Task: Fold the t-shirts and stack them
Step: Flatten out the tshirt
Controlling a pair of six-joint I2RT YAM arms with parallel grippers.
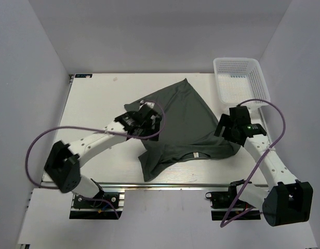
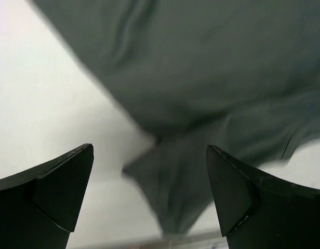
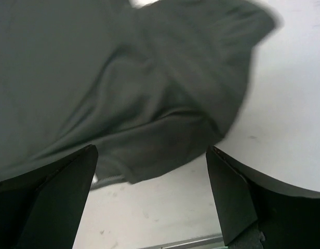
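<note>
Spread black fingers (image 2: 51, 192) of left pincer (image 2: 149, 150) frame blurred, cropped t-shirt (image 2: 212, 78).

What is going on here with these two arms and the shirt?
Two robot arms are working on one dark grey-green t-shirt, which lies rumpled and only partly folded on the table. The left pincer and the right pincer hover over its two sides, both open, holding nothing. A white basket stands at the far right corner.

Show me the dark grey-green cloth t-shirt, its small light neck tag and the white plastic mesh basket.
t-shirt (image 1: 188, 118): top view, middle of its body.
neck tag (image 1: 195, 154): top view, at the collar.
mesh basket (image 1: 239, 85): top view, bare floor.
</note>
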